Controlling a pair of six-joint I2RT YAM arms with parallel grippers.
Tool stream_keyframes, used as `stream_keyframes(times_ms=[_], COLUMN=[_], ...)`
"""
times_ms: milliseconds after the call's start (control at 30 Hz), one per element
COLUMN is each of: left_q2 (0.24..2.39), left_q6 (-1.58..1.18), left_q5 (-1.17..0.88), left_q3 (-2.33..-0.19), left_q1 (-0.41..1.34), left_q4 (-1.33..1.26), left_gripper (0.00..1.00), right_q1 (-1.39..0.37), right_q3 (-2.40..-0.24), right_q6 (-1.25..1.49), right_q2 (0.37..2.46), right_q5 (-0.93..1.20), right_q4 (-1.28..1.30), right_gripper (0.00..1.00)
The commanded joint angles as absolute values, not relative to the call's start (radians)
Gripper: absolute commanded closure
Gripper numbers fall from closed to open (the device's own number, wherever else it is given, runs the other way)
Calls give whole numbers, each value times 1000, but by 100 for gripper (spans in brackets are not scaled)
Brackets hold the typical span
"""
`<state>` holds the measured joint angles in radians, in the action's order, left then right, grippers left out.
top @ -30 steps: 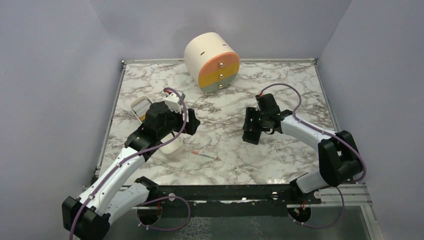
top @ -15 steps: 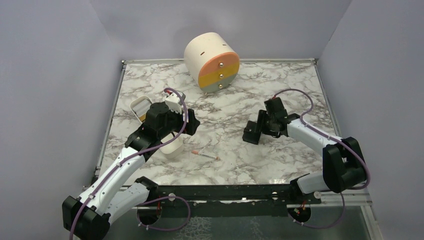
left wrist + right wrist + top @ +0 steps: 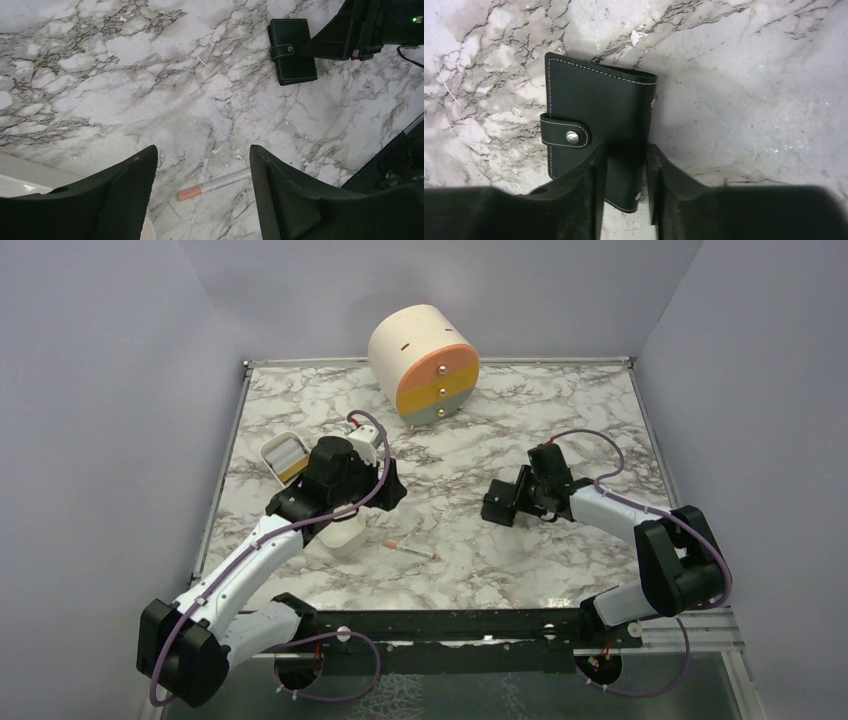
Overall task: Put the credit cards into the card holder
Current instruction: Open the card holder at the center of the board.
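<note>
The black card holder (image 3: pixel 594 115) lies closed, with its snap strap fastened, on the marble right of centre (image 3: pixel 497 503); it also shows in the left wrist view (image 3: pixel 292 50). My right gripper (image 3: pixel 624 200) is closed narrowly over its right edge, with the left finger over the cover and the right finger by the spine. An orange-yellow credit card (image 3: pixel 291 473) shows inside the white tray (image 3: pixel 272 447), partly hidden by my left arm. I cannot make out a blue card. My left gripper (image 3: pixel 202 160) is open and empty above the table.
A thin white-and-pink stick (image 3: pixel 215 183) lies on the marble below the left fingers, and shows in the top view (image 3: pixel 411 551). A cream round drawer unit (image 3: pixel 425 362) with orange, yellow and grey fronts stands at the back. Grey walls enclose the table.
My right gripper and the card holder have shifted slightly left and toward me. My left gripper has swung a little to the right, away from the tray.
</note>
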<state>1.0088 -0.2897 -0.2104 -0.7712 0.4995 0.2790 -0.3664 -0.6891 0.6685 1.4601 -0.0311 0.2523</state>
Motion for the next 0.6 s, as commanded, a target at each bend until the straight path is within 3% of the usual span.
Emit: stream_keyframes(times_ms=[0,100,567], left_q2=[1051,1081,1219], left_q6=[-327,-363,-602], left_q5=[-311,-325,-552], left_q3=[-827,-839,-844], left_q1=[505,509,512], left_q4=[308,307,74], left_gripper=[33,37,46], right_q1=[-365,-365,-365], right_q3=[-650,-646,-631], right_q6=[681,672,724], right_q2=[1473,1447,1216], right_q5=[1,22,274], right_q4=[179,162,147], right_gripper=[75,97,99])
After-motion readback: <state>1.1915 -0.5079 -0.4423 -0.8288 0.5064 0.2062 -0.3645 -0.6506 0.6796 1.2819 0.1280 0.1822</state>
